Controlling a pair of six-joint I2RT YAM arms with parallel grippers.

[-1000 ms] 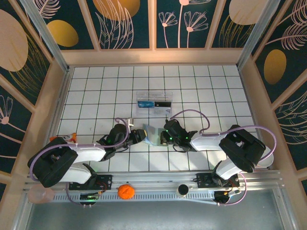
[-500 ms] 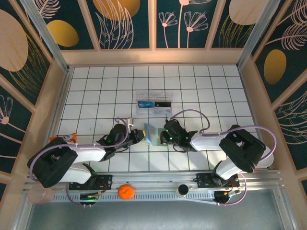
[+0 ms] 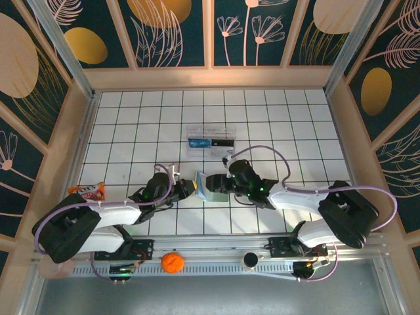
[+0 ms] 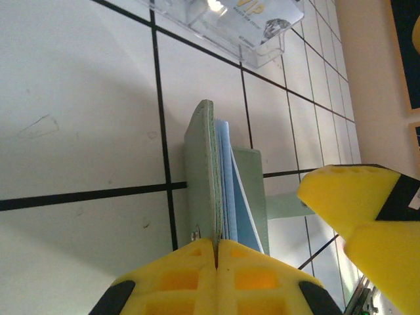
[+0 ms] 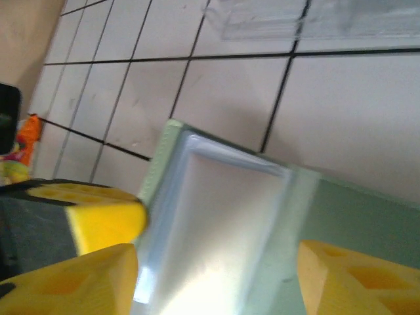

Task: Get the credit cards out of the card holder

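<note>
Card holder (image 3: 202, 186) pinched by one flap, half open, low on the tiled table (image 3: 131, 131) between the two grippers, in front of the clear box (image 3: 210, 142) and apart from it

The holder is soft grey-green outside and pale blue inside, with its flaps parted in a narrow V; whether the blue layers are cards or lining cannot be told. The left gripper (image 3: 187, 189) is pressed together on the rim of one flap alone, a thin hold likely to slip or let the soft flap fold. The right gripper (image 3: 213, 184) stands spread, one finger on either side of the pale inner face. If it closes there it may clamp the whole flap instead of a card, and a pull could then drag the holder out of the left pinch or swing it closed
</note>
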